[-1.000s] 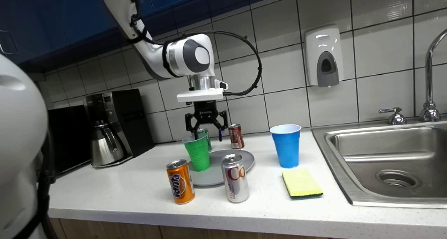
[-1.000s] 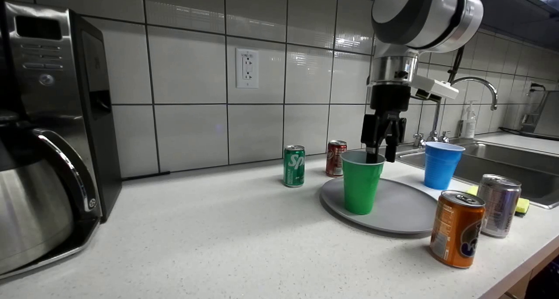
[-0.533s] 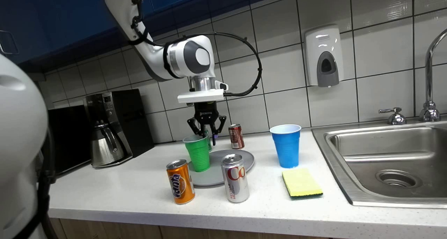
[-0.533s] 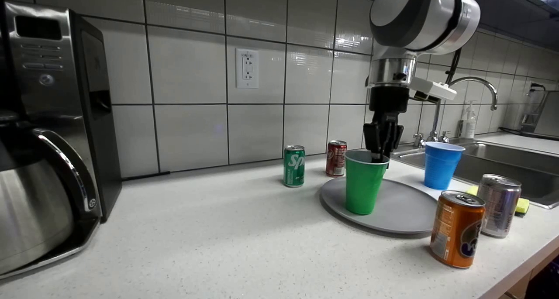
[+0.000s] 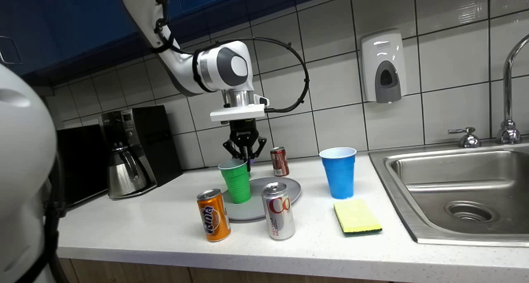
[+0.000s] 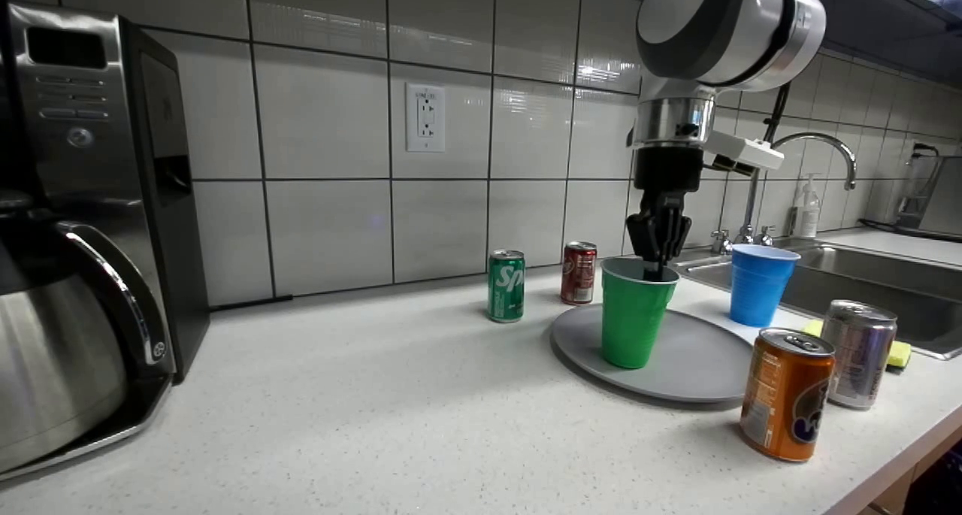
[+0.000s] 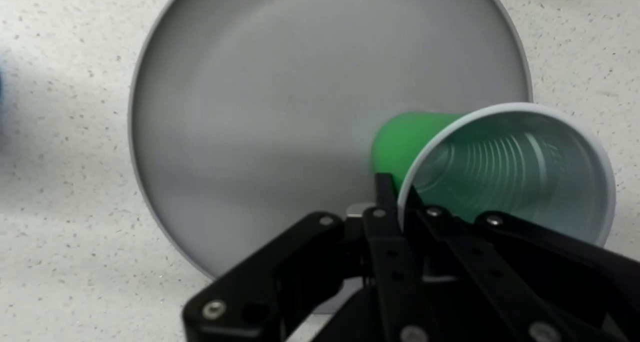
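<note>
The gripper [image 7: 398, 194] is pinching the green cup [image 6: 635, 327]. Its two black fingers [image 7: 384, 188] squeeze the cup's thin wall at the top, and in the wrist view one finger is inside the cup and one is outside. The cup stands on the gray plate [image 6: 699, 357], on the part of the plate that is closer to the coffee maker [image 5: 151, 138]. Seen from above, the cup's pale rim covers a bit of the plate's edge. The white arm [image 5: 215, 68] hangs over the plate. The plate lies flat on the speckled white worktop [image 6: 338, 402]. Between the plate and the tiled wall [image 6: 323, 229] stand a green can [image 6: 506, 289] and a red can [image 6: 578, 273]. Between the plate and the front edge of the worktop stand an orange can [image 5: 213, 217] that says Fanta and a silver can [image 5: 278, 210], both near the plate. On the plate's sink side there is a blue cup [image 5: 339, 175], and a yellow sponge [image 5: 357, 217] lies on that side too. The metal sink [image 5: 399, 192] is farther from the plate, past those two. The coffee maker is well apart from the plate, away from the sink. A white soap dispenser [image 5: 382, 66] is on the wall, higher than the plate.
</note>
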`<state>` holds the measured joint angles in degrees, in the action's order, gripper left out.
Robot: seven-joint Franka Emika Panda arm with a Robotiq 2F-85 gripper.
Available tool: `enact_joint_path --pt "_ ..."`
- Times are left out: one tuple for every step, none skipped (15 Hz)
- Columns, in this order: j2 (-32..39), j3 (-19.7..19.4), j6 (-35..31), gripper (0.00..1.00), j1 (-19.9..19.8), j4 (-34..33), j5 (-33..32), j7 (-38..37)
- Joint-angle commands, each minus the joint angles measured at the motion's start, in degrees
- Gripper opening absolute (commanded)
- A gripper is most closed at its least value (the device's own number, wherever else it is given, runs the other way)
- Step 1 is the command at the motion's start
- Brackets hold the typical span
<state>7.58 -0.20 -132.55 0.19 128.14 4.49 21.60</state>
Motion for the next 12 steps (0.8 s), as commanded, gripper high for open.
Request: enact_joint_path --pt "-2.35 0.39 -0.44 0.01 -0.95 0.75 0.07 -0.14" --pt "-2.88 0.26 -0.54 0.01 -1.25 0.9 0.59 0.24" --pt "-3.51 0.05 -0.61 0.01 -1.64 1.01 1.23 0.63" --pt "-4.04 -0.18 -0.63 0.01 -1.96 1.05 1.79 0.88" --pt "-4.62 -0.57 -0.63 0.01 -2.37 1.06 2.34 1.17" --pt "-4.99 -0.98 -0.65 0.01 -2.73 1.03 2.62 1.31" --pt "-5.29 -1.45 -0.62 0.01 -3.21 0.95 2.85 1.5" --pt "-5.54 -1.9 -0.74 0.01 -3.6 0.93 2.97 1.58" --pt "-5.62 -2.48 -0.75 0.01 -4.12 0.73 3.06 1.7" --pt "-5.64 -2.99 -0.78 0.01 -4.47 0.57 3.09 1.72" --pt "-5.58 -3.54 -0.82 0.01 -4.93 0.34 3.01 1.8" --pt "-5.41 -3.97 -0.84 0.01 -5.27 0.02 2.84 1.73"
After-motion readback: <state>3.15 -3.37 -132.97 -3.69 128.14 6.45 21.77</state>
